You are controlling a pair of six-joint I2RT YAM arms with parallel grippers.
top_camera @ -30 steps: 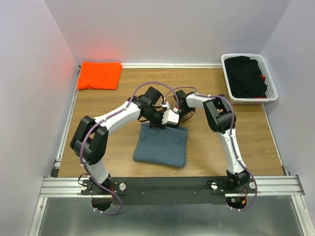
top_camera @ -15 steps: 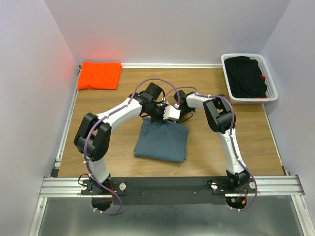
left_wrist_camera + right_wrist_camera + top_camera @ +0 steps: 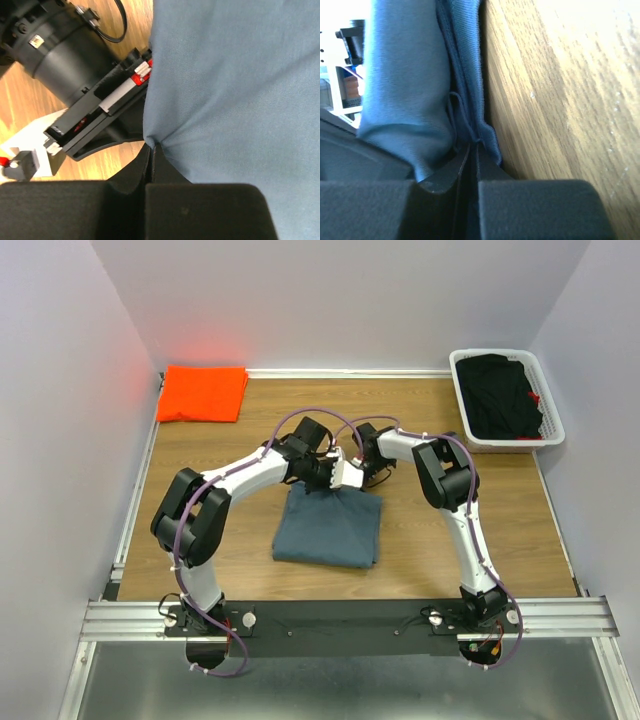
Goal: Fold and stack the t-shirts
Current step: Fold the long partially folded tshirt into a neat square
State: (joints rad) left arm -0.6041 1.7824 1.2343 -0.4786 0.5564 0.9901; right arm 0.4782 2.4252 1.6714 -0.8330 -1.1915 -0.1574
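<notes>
Slate blue-grey, soft and limp: the t-shirt (image 3: 328, 525), folded to a rough square near the middle of the bench (image 3: 520, 530), far edge bunched where gripped. Left jaws clenched on a corner of that far edge, cloth puckering to a point right at the tips in the left wrist view. Right jaws likewise clamped on several layers of the same cloth, low against the wood. Both grips close side by side at the shirt's far edge, nearly touching. Orange t-shirt (image 3: 203, 393) folded flat in the far left corner, well apart. White basket (image 3: 515, 444) holding dark clothes (image 3: 500, 395) at the far right corner. Likely to handle light and floppy, with no stiffness of its own: apt to sag and fall open if raised from one spot, and to slip layer by layer out of a thin pinch. Best taken at two corners of one edge, all layers caught together, grips spread wide enough to keep that edge taut; held this close together, probably lets the sides droop. Stacking onto the orange one not yet done.
</notes>
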